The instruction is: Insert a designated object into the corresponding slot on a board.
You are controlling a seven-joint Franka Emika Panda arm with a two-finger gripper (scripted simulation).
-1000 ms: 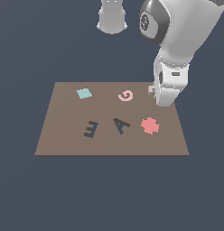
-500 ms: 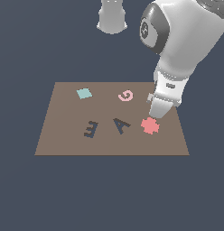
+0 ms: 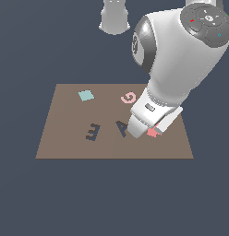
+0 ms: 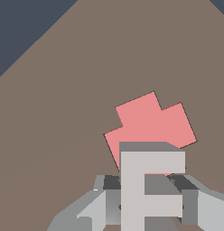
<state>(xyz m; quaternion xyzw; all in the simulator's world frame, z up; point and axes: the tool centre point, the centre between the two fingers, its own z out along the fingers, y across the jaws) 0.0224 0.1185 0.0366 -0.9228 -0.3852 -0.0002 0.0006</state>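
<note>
The small pale grey-white block letter "E" (image 4: 150,189) is held between the fingers of the end effector (image 4: 145,198), above a pink cross-shaped piece (image 4: 152,128) near the flat brown rectangular board's (image 3: 65,143) right edge in the exterior view. The dark navy E-shaped recess (image 3: 93,132) is seen near the front edge, beside a dark A-shaped recess (image 3: 121,127).

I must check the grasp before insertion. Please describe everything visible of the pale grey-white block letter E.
The pale grey-white block letter E is a matte blocky piece; its spine and two bars show, the rest is cut off. It sits between the gripper fingers, above the pink cross-shaped piece on the brown board. In the exterior view the arm hides it.
</note>
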